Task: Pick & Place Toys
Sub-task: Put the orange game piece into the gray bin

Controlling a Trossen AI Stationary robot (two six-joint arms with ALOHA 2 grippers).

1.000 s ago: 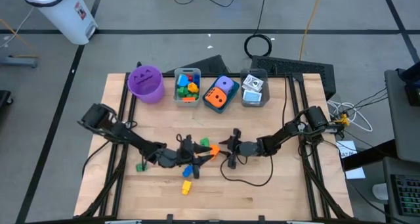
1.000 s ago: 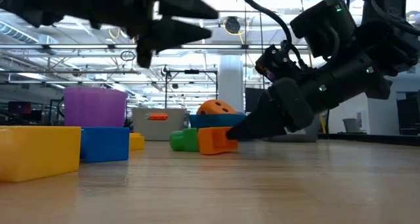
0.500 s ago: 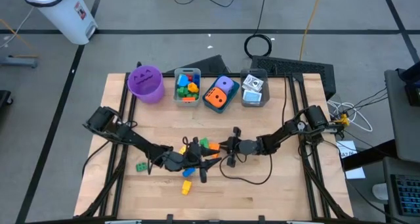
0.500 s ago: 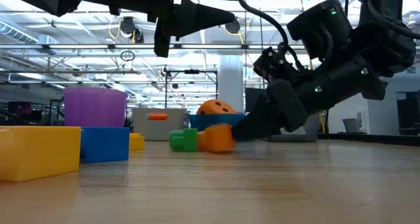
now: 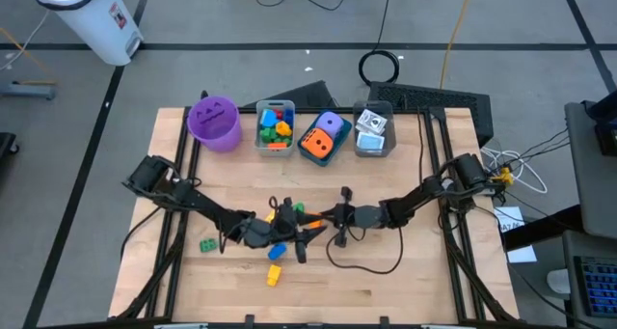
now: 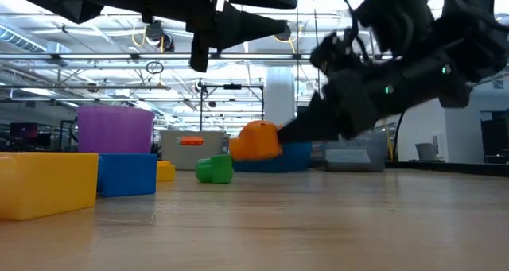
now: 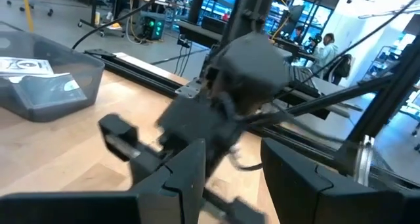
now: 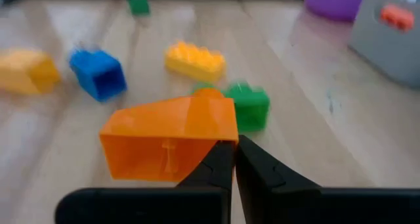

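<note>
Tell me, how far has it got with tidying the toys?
Partly done: bricks fill the grey bin, dice sit in the blue bin. Right pincer has lifted an orange brick. Green, blue and yellow bricks remain on the table.

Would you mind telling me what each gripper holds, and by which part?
The right gripper pinches the orange plastic brick by its thin edge, lifted off the table. The left gripper holds nothing.
</note>
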